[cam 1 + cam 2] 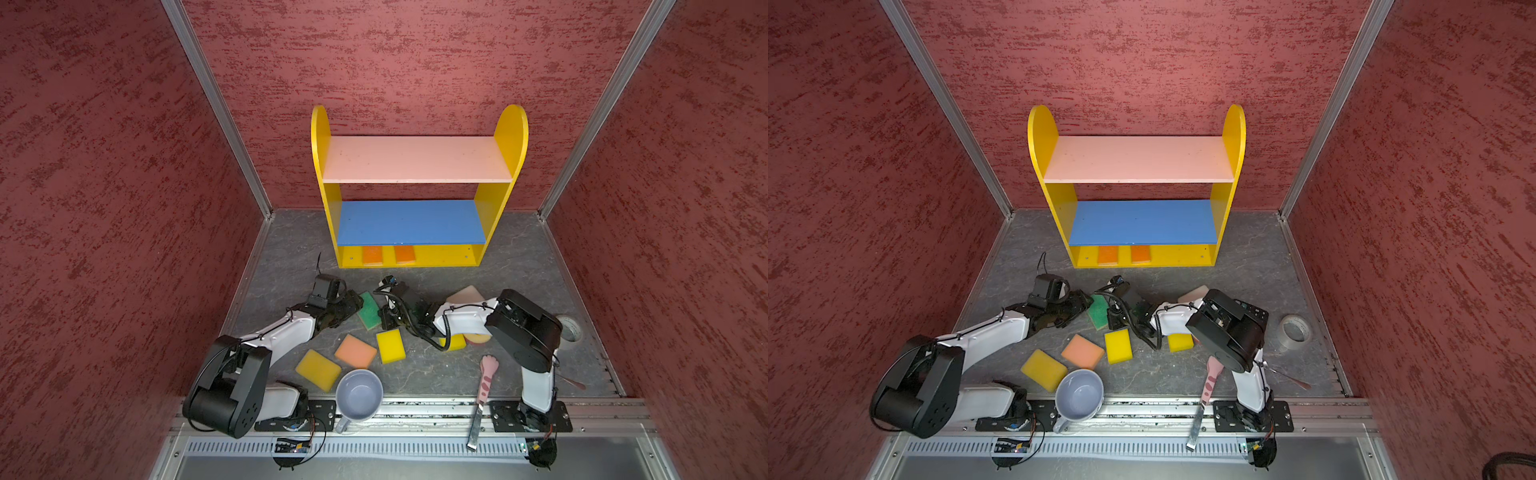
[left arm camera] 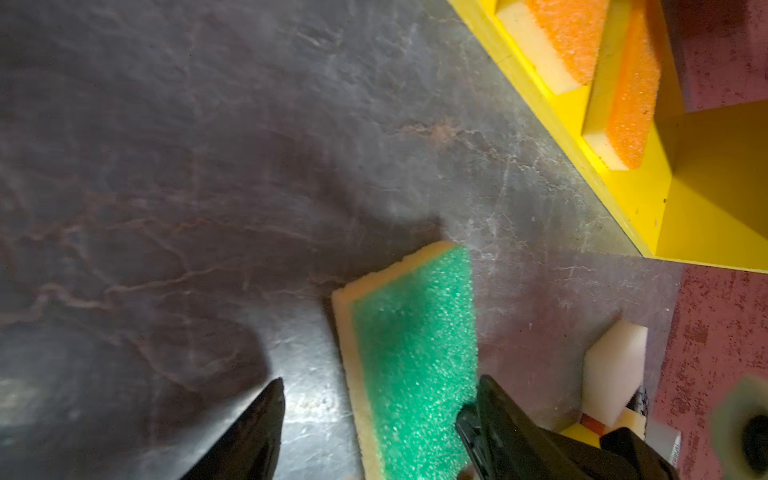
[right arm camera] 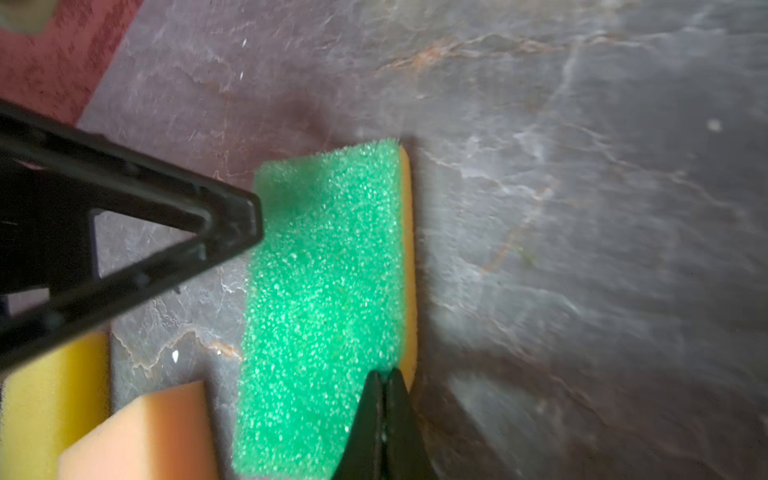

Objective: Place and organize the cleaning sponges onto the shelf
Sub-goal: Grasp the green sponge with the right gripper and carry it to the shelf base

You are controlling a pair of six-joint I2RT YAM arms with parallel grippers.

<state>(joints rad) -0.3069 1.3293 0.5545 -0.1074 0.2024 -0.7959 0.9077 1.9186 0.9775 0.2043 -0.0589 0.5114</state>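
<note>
Right wrist view: we rest our right gripper (image 3: 384,382), fingers pressed together, against the green sponge (image 3: 328,291) lying on the floor (image 3: 582,208) before the shelf (image 1: 509,137), seemingly bracing it so our left gripper (image 2: 380,380), fingers apart astride it, can pinch it

Grey tabletop (image 1: 519,291): shelf (image 1: 505,137) at back wall; in front, green sponge (image 1: 370,313), peach sponge (image 1: 355,351), yellow sponges (image 1: 390,345), pale sponge (image 1: 465,296), mug (image 1: 358,395) apparently overhanging front edge, tape roll (image 1: 1294,332) at right. Shelf's bottom board (image 1: 449,254): two orange sponges (image 1: 372,254) side by side, apart.
</note>
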